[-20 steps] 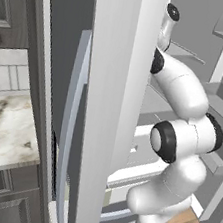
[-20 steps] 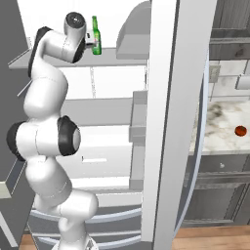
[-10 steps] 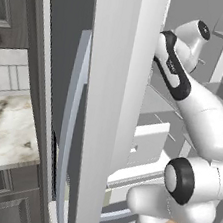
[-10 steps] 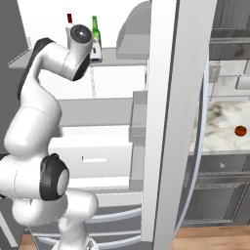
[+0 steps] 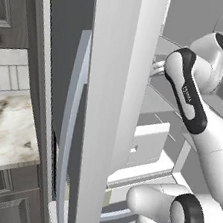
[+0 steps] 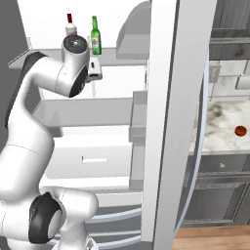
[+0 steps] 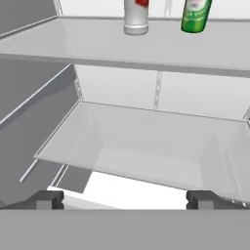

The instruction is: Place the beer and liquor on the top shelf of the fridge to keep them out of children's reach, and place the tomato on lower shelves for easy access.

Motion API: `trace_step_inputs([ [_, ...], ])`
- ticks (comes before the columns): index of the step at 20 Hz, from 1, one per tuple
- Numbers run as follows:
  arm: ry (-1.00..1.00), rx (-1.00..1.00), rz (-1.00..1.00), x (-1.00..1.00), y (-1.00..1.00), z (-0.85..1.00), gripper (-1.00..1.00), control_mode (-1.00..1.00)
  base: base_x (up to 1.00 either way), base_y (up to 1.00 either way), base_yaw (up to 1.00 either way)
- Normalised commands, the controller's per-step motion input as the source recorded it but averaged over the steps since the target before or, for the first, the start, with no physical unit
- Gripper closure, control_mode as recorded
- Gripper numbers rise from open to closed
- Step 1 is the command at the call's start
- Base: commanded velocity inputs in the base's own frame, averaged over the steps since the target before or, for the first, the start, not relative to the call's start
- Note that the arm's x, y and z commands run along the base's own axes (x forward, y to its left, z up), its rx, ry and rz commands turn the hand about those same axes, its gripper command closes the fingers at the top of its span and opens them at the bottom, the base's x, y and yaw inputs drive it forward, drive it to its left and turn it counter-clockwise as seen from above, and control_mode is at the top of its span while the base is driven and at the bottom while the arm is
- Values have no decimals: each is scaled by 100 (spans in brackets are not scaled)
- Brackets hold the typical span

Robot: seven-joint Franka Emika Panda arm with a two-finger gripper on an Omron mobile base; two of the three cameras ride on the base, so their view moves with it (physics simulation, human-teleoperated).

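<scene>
Now that I've backed the hand off a little, both bottles are parked up top, so here's where things stand. A sec ago the hand was right up against the beer (image 6: 96, 35) at shelf height; half a sec ago it was already backing off, and now it sits lower and further out, w/ the gripper (image 7: 124, 199) released, jaws spread wide and nothing between them.

In the hand view the liquor (image 7: 135, 17) is at abt 12 o'clock and the beer at abt 1 o'clock, both upright on the top shelf (image 7: 97, 44), near each other but not touching. From the right base cam the red cap of the liquor pokes up just at 9 o'clock of the beer, partly hidden by the arm's wrist joint.

So imo two thirds of the job is done. What's left is the tomato (image 6: 239, 131), sitting on the marble bench (image 6: 219, 122) at 3 o'clock of the open door, well apart from the arm. The lower shelves (image 7: 146, 141) look bare and ready for it.

Next I'd prob need to swing the arm (maybe drive the base too) round the door edge to reach it. That door's the thing I'd watch for a bump.
</scene>
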Motion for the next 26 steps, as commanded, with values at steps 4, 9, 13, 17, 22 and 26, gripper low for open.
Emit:
trace_step_inputs([
  [4,15,-12,0,-62,-9,-26,-100,-100,0,0,0],
  [9,9,-10,0,-43,-1,-17,-100,-100,0,0,0],
  [13,8,-7,0,-41,0,-4,-100,-100,0,0,0],
  [17,8,-7,-2,-59,-3,0,-100,-100,0,0,0],
  [22,0,0,0,0,0,0,-100,100,-92,-28,-4],
  [26,0,0,0,0,0,0,-100,100,-100,-48,-14],
])
